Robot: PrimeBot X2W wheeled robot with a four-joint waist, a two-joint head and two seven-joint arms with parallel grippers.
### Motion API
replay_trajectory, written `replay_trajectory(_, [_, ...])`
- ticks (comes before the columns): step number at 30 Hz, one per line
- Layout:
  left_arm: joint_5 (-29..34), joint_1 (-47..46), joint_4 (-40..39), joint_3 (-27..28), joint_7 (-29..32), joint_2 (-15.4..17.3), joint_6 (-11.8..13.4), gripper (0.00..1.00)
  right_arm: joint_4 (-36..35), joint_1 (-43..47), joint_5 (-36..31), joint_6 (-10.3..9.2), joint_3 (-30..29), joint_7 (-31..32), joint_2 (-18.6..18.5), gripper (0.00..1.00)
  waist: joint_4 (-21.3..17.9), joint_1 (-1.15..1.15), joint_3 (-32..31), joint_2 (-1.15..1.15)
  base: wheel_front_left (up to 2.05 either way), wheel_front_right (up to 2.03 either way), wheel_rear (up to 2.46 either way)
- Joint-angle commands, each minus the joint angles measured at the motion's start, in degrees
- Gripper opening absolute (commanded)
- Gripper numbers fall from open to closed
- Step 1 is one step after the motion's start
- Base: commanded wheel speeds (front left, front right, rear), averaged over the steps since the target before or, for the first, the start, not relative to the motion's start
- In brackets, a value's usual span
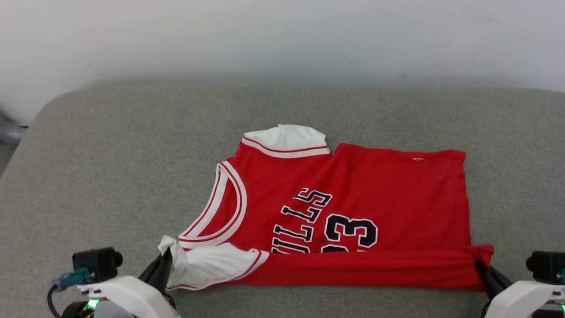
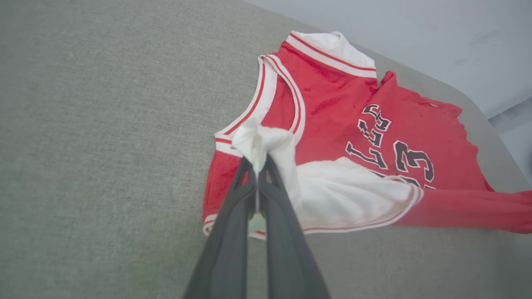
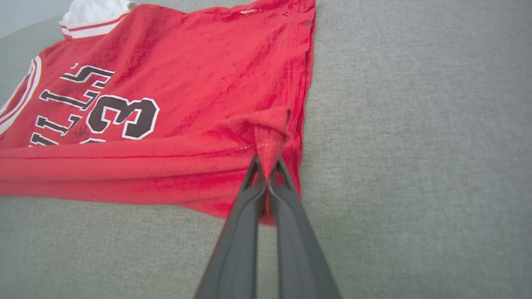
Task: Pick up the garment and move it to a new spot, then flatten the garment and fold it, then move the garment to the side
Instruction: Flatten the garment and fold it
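Observation:
The garment (image 1: 353,190), a red jersey with white sleeves and black-and-white lettering, lies face up on the grey cushion with its collar toward the left. Its near long edge is lifted and rolled toward the lettering. My left gripper (image 1: 167,259) is shut on the white near sleeve (image 2: 266,143), whose fabric bunches above the fingertips. My right gripper (image 1: 480,265) is shut on the red near hem corner (image 3: 268,143). The far sleeve (image 1: 287,137) lies flat at the top. The lettering's lower part is hidden under the rolled edge.
A grey fabric cushion (image 1: 110,168) carries the garment, with bare room to the left, right and behind it. A pale wall (image 1: 282,39) rises behind the cushion's far edge. The cushion's rounded left corner drops off near a grey object (image 1: 6,130).

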Motion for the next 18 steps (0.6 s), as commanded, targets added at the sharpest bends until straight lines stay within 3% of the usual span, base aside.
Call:
replay_trajectory(1, [0.3,-1.1,0.7,0.0,-0.6,-0.3,-0.3,0.0,0.1,-0.9,-0.5,-0.1,-0.2,-0.3,0.1,0.0,-0.2,0.0,1.3,0.0,0.0,0.0,0.0])
replay_trajectory(10, [2.2,-14.5,11.2,-1.4,-4.2,-4.2,-5.3,0.0,4.9,-9.5,-2.9,-0.1,0.3,-2.0,0.0,0.0,-1.5,0.0,7.6,0.0,0.0,0.0,0.0])
replay_trajectory(18, [1.8,-21.1,20.7,-3.4,-3.3,-6.8,-8.6,0.0,12.7,-15.2,-3.1,-0.09,3.5,-4.7,-1.3,0.0,-2.0,0.0,11.6,0.0,0.0,0.0,0.0])
